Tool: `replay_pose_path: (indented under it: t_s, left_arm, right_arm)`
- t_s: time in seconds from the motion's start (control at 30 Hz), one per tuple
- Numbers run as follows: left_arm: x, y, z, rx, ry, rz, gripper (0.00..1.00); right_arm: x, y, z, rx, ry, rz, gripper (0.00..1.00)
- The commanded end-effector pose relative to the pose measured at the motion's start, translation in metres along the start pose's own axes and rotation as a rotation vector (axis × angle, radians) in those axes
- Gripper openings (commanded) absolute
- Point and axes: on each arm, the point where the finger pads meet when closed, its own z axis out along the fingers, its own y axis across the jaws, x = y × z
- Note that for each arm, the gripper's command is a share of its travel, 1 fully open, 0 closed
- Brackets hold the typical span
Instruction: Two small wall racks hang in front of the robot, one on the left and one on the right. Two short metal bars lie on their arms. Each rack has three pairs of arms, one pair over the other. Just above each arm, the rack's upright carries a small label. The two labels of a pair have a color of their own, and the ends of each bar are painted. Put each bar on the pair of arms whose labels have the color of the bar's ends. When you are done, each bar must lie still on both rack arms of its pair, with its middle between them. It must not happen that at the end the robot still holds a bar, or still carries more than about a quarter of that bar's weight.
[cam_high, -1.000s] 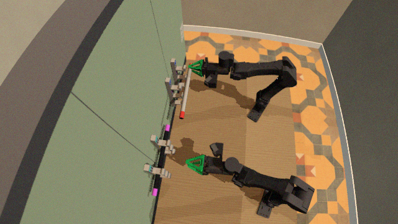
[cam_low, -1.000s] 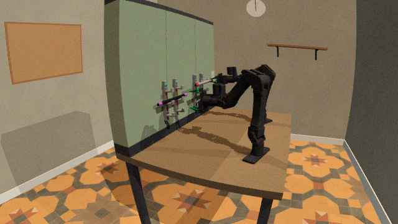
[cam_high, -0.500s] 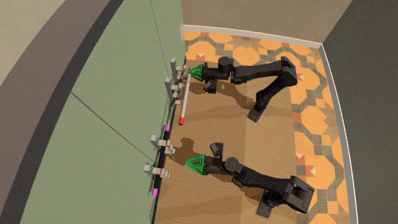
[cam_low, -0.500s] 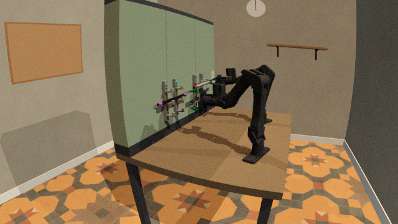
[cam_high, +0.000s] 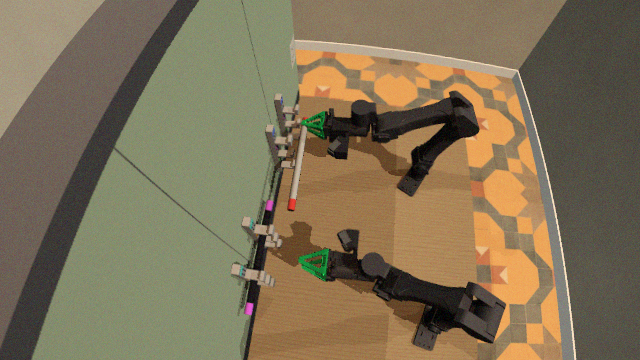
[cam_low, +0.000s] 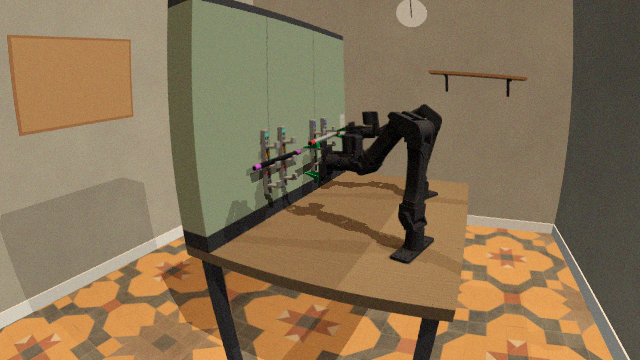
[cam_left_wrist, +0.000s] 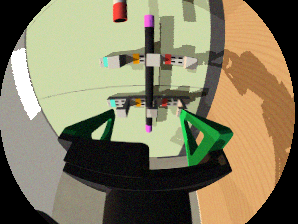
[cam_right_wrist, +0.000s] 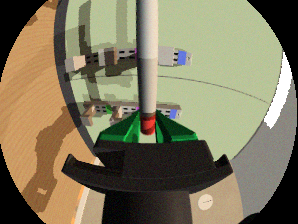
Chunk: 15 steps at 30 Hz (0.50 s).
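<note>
Clenching the white bar by one red end in the right end effector — the green fingers drawn in on both sides of that painted tip. Reaching from there across the front of the right rack, slanted a little in the top view, out toward the space between the two racks. Pointing the other red end toward the left rack, well apart from the pair of arms labelled red there, the lowest.

Held open and carrying nothing at the left end effector, fingers spread wide. Poised in front of the left rack, apart from the black bar.

Resting on the left rack's middle pair, in the case of that black bar — both magenta ends sticking out past the arms. Labelled orange at that pair, between cyan above and red below, so not matching the bar's ends. Marked blue, magenta and green from top to bottom on the right rack.

Fixed in front of the green panel, as to both racks, above the wooden table.
</note>
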Motion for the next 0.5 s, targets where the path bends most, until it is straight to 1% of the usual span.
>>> replay_pose_path:
  t_s: [0.0,0.47]
  left_arm:
    - [-0.003,0.003,-0.002,-0.015,-0.002,-0.006,1.0]
    - [-0.003,0.003,-0.002,-0.015,-0.002,-0.006,1.0]
  right_arm:
    - [-0.005,-0.02,-0.004,0.078,0.014,0.025,0.0]
    - [-0.028,-0.005,-0.003,0.078,0.014,0.025,0.0]
